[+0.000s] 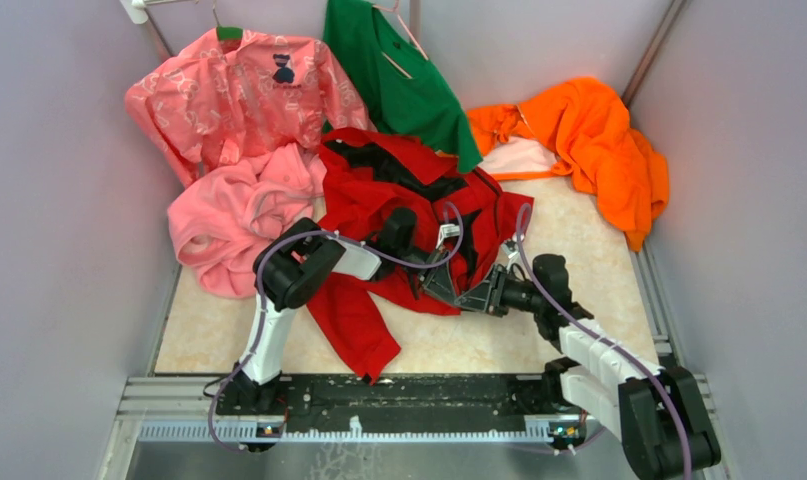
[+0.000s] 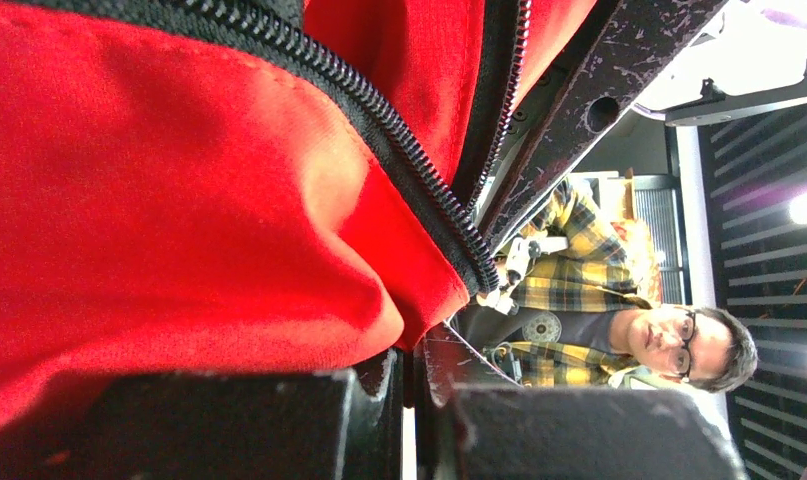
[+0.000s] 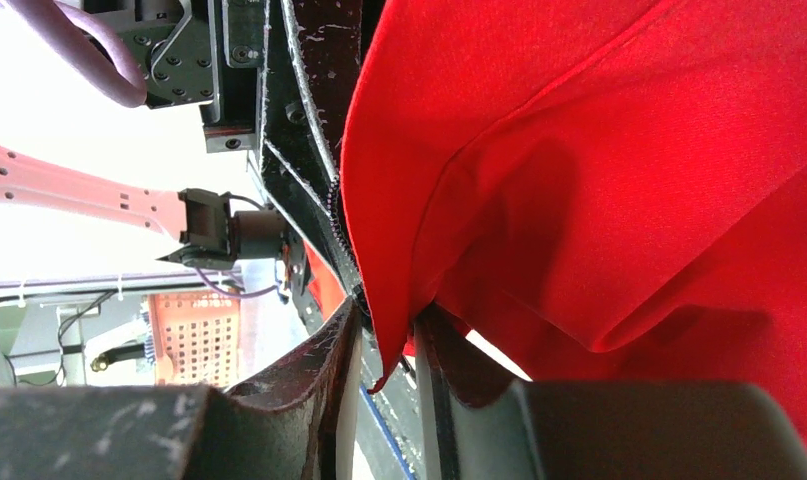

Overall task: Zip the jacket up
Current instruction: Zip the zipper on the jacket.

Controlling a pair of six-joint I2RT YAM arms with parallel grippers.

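Grey walls [image 1: 59, 200] enclose a beige marbled tabletop [image 1: 589, 230].

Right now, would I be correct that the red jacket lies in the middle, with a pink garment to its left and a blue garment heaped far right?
Not quite: the top view shows an orange garment heaped far right, not a blue one. The red jacket does lie in the middle, with a pink garment to its left.

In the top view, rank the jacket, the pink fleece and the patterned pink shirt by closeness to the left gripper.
1. Jacket: pinched in the left gripper, at the centre.
2. Pink fleece: to the left, beside the jacket.
3. Patterned pink shirt: farthest, in the back left corner, behind the fleece.
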